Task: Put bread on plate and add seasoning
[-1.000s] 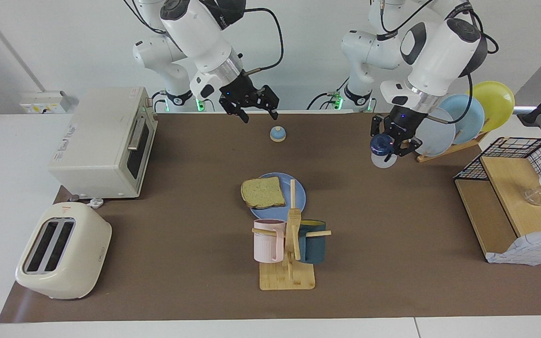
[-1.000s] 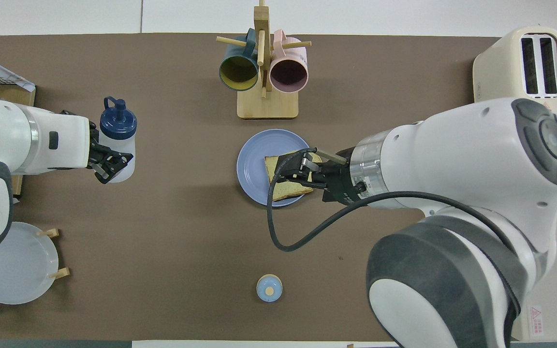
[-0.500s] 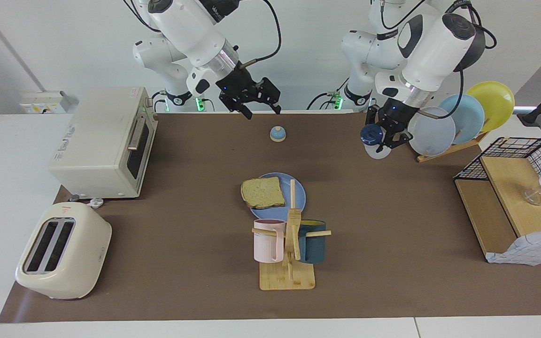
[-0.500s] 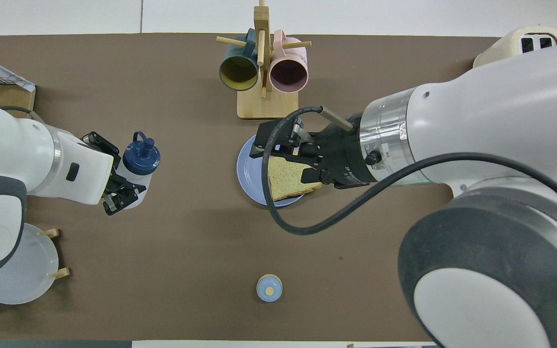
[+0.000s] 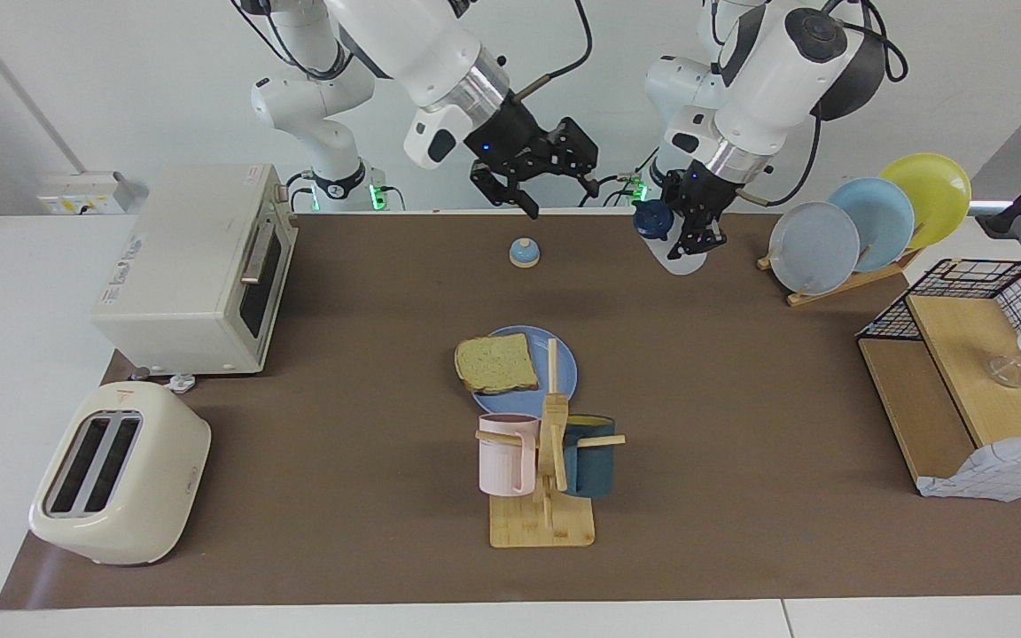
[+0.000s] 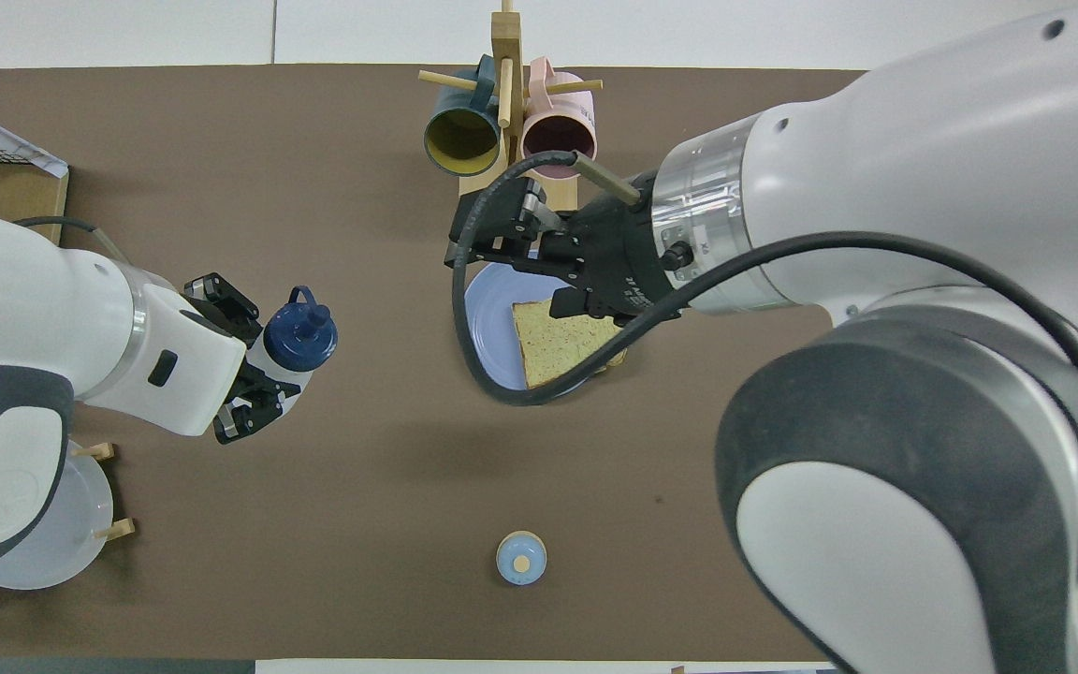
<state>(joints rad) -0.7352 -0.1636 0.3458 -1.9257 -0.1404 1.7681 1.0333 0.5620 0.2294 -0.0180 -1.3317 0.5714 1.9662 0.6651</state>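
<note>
Worktop (image 5: 741,496) carries a toaster oven (image 5: 196,266) and toaster (image 5: 120,474) at the right arm's end, a plate rack (image 5: 865,230) and wire shelf (image 5: 971,381) at the left arm's end, and a mug tree (image 5: 546,461) mid-table.

Plate (image 5: 564,372) sits mid-worktop, just nearer the robots than the mug tree. Bread (image 5: 497,363) lies flat on it, one corner overhanging the rim toward the right arm's end. So step one looks done.

Bell (image 5: 524,253) stands near the robots' edge, apart from everything.

Left tool (image 5: 692,232) is up in the air over the worktop between the bell and the rack, clamped on the bottle (image 5: 666,239), which hangs tilted, cap (image 6: 300,323) toward the plate side. Right tool (image 5: 546,182) is raised high over the plate, fingers spread wide, holding nothing.

Step in hand: seasoning, carry phase. Next move likely calls for bringing the right tool to the bottle's cap, while the left holds the bottle in place.
</note>
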